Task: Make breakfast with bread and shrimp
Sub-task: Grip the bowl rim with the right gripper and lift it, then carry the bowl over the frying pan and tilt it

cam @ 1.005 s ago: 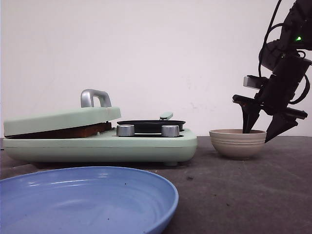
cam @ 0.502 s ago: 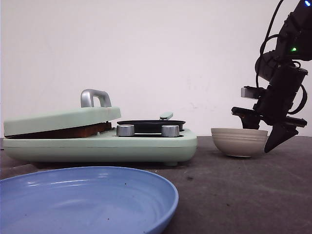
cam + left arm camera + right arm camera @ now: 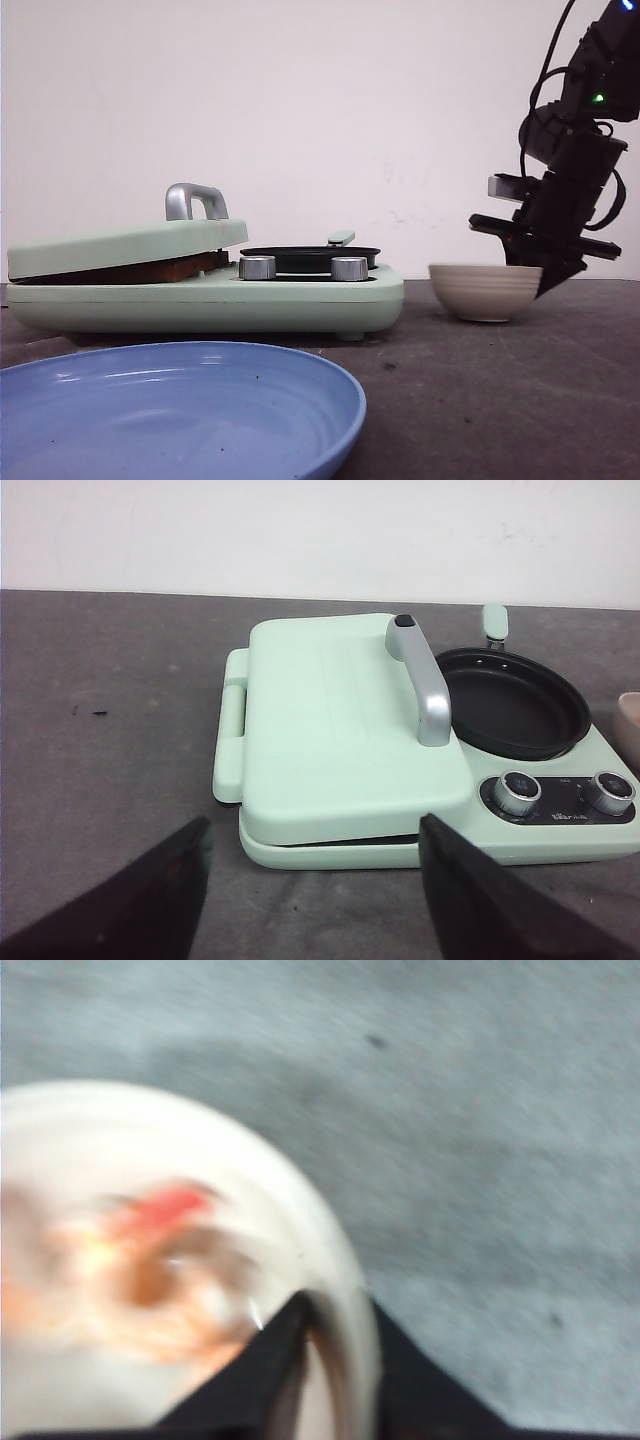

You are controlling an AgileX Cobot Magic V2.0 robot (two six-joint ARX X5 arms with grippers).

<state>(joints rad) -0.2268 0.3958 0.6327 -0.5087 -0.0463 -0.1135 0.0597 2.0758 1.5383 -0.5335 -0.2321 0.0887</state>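
Note:
The beige bowl point(image 3: 485, 290) stands right of the sandwich maker. My right gripper point(image 3: 530, 275) is shut on its right rim, one finger inside and one outside. In the right wrist view the gripper point(image 3: 335, 1305) pinches the bowl wall point(image 3: 330, 1230), and blurred orange-red shrimp point(image 3: 150, 1260) lie inside. A brown edge of bread point(image 3: 150, 270) shows under the lowered lid of the green sandwich maker point(image 3: 200, 300). My left gripper point(image 3: 310, 830) hangs open in front of the maker point(image 3: 340, 740), holding nothing. It does not appear in the front view.
A black pan point(image 3: 310, 255) sits on the maker's right half, behind two silver knobs point(image 3: 257, 267). The lid's silver handle point(image 3: 195, 200) stands up. A large blue plate point(image 3: 170, 410) lies at the near left of the dark table point(image 3: 480, 400).
My right gripper's fingers were spread over the bowl's rim and have shut on it. The wrist rose a little, and the bowl shifted slightly to the left.

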